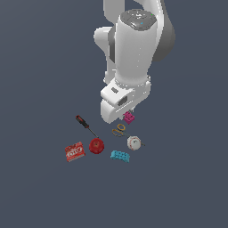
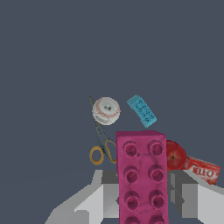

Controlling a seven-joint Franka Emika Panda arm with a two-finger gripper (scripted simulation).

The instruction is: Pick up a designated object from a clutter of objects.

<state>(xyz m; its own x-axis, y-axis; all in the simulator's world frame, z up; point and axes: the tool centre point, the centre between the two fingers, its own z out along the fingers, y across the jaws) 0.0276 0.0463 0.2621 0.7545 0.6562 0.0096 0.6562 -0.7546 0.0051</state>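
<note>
The magenta studded brick [image 1: 129, 117] sits between my gripper's [image 1: 128, 113] fingers, just under the white hand. In the wrist view the brick [image 2: 141, 175] fills the gap of the gripper [image 2: 142, 192], with a grey finger [image 2: 109, 192] against each long side. It looks much larger than the other items, so it is held above the floor. The rest of the clutter lies below: white baseball [image 1: 134, 142], yellow-handled scissors [image 1: 119, 130], cyan brick [image 1: 120, 156], red round piece [image 1: 95, 145], red box [image 1: 75, 152], red-handled screwdriver [image 1: 85, 125].
In the wrist view the baseball [image 2: 106, 110], cyan brick [image 2: 141, 110], scissors [image 2: 102, 150], red round piece [image 2: 176, 156] and red box [image 2: 201, 169] lie beyond the held brick. The floor is plain dark grey-blue.
</note>
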